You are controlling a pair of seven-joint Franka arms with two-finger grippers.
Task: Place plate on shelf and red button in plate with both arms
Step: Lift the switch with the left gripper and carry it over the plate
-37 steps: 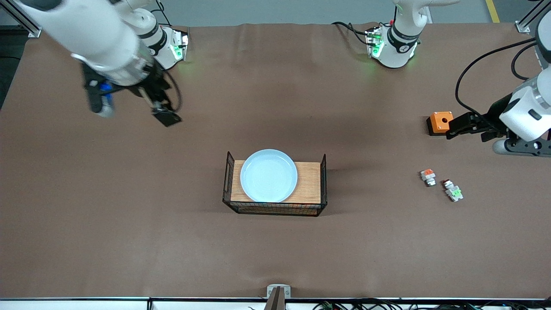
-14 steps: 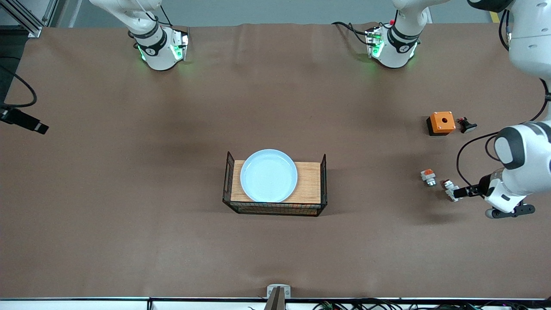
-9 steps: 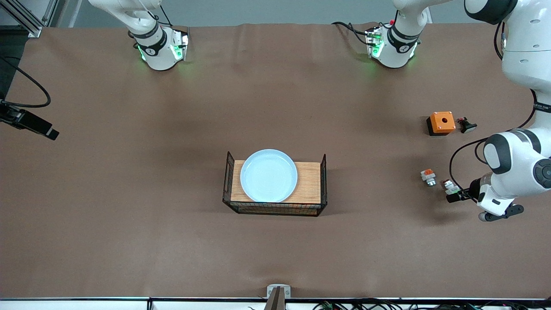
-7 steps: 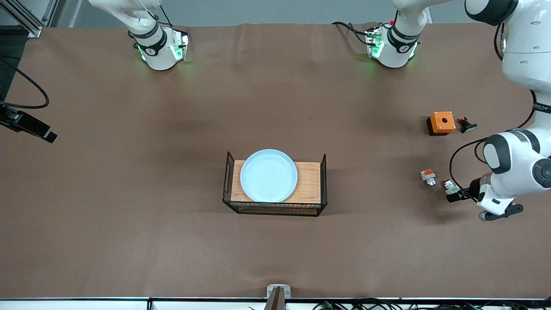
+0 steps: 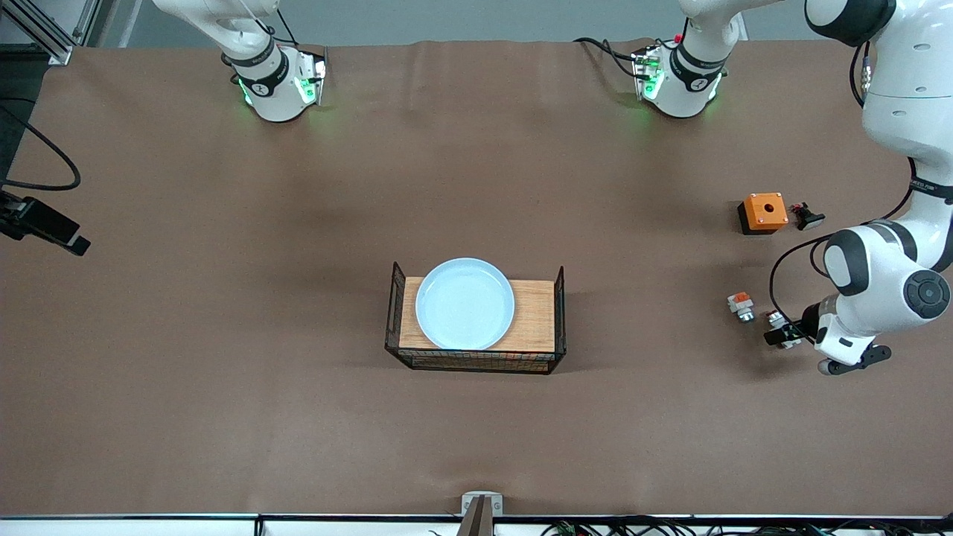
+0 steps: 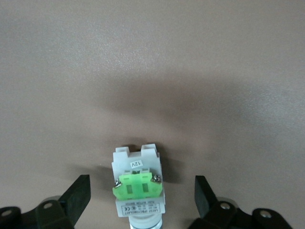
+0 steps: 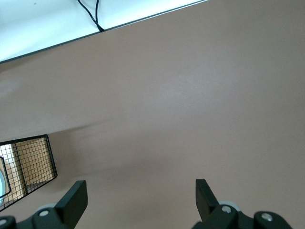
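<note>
The pale blue plate point(image 5: 464, 304) lies on a wooden tray point(image 5: 534, 316) with black wire ends at mid table. A sliver of it shows in the right wrist view point(image 7: 2, 183). The red button point(image 5: 776, 320) lies on the table toward the left arm's end. In the left wrist view point(image 6: 138, 188) its green block faces up. My left gripper point(image 5: 779, 333) is low and open, with one finger on each side of the button point(image 6: 140, 191), not touching it. My right gripper point(image 5: 68, 238) is open and empty point(image 7: 140, 198) at the right arm's end of the table.
A white piece with an orange-red block point(image 5: 740, 304) lies beside the red button, toward the tray. An orange box point(image 5: 763, 211) and a small black button point(image 5: 808, 217) lie farther from the front camera. The tray's wire end point(image 7: 28, 164) shows in the right wrist view.
My left gripper moved from beside the orange box down to the red button and now straddles it. My right arm swung out to its table end and has drifted slightly since.
</note>
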